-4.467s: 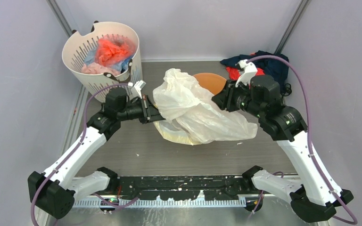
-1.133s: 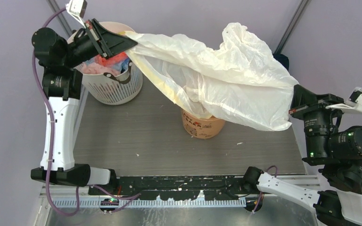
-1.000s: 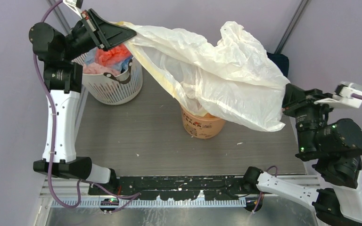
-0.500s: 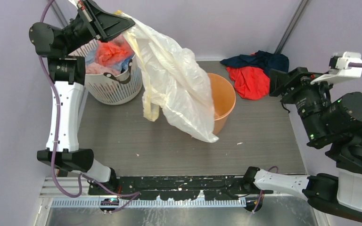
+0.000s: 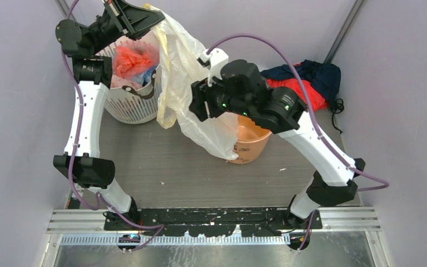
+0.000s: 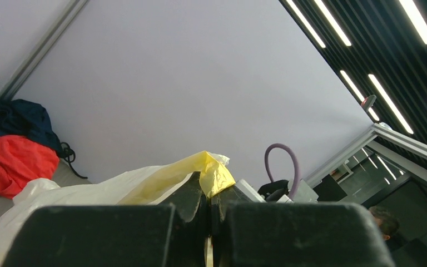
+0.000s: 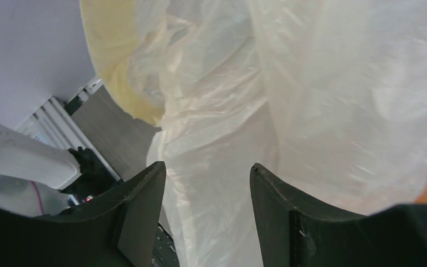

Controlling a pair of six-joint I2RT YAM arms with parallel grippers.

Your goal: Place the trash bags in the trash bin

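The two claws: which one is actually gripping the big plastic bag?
The left claw, raised near the white basket, is pinched shut on the yellow edge of the bag; the right claw stands open, the film only loose between its fingers.

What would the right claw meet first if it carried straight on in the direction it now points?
Most likely the trash bag: its wrinkled film fills the wrist view ahead of the open right claw, hanging from the shut left claw. How close it is cannot be judged.
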